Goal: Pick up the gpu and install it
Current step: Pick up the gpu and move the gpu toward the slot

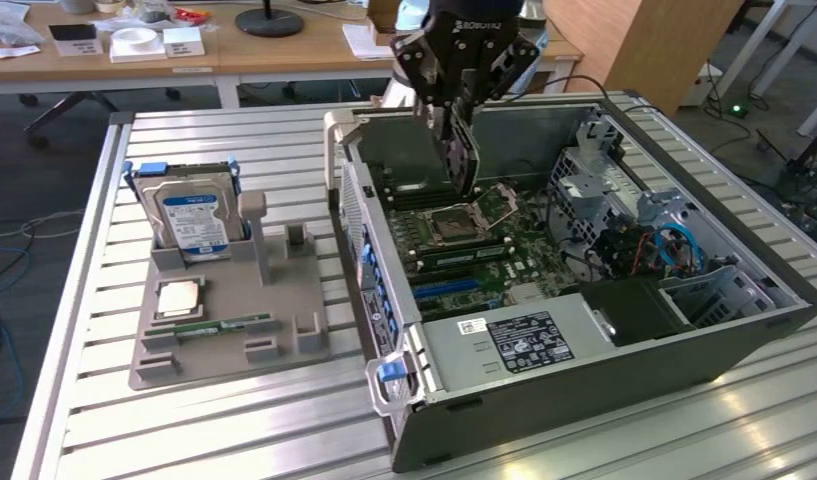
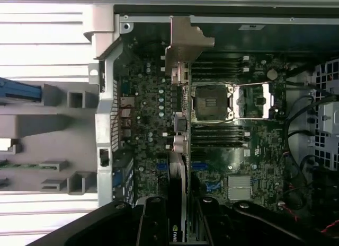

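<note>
Gripper (image 1: 458, 170) hangs over the open case (image 1: 728, 330), jaws drawn in partway and clamped on the gpu (image 1: 408, 155). The card stands on edge between the fingers, its faces upright and its length running out from the gripper toward the case's far side wall. Its pale bracket (image 2: 186, 42) leads at the far end, well away from the rear slot openings.

Straight below the gripper lies the motherboard (image 1: 502, 250), with the CPU socket (image 1: 462, 222) just beside the card's line. The card looks clear of the board, but how close its lower edge sits to any slot I cannot tell.

I judge it a light, stiff and fragile load. It is a thin board that won't sag, yet a twist or a knock on its parts would hurt it. The grip across both flat faces near the top edge looks right to me, as it leaves the connector edge and bracket free. With that much length out to one side of the jaws, it could pivot if it catches on anything.

Well off to the gripper's side, outside the case, the tray (image 1: 221, 350) carries the hard drive (image 1: 195, 215).
</note>
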You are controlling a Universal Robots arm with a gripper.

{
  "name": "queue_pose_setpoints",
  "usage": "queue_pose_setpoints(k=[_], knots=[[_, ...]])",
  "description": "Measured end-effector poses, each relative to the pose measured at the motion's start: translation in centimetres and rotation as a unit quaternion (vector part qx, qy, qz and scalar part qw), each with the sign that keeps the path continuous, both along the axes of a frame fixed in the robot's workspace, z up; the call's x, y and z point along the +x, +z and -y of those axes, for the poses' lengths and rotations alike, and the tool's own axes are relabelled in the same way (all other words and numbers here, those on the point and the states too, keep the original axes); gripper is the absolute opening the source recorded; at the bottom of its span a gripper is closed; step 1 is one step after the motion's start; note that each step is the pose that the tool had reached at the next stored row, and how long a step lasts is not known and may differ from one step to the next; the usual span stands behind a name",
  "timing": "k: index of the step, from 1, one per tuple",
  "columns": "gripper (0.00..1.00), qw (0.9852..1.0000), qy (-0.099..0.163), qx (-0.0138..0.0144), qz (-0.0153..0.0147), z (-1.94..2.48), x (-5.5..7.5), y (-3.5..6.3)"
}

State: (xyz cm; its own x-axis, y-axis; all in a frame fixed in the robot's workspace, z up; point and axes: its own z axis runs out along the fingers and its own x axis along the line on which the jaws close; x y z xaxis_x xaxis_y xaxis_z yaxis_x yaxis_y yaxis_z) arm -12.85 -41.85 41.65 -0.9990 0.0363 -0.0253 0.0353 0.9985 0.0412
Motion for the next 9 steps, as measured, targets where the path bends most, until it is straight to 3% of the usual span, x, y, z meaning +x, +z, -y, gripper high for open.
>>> queue_pose_setpoints(k=[9], knots=[[0.26,1.0000,0.000,0.0000,0.0000,-0.08,3.7,0.00]])
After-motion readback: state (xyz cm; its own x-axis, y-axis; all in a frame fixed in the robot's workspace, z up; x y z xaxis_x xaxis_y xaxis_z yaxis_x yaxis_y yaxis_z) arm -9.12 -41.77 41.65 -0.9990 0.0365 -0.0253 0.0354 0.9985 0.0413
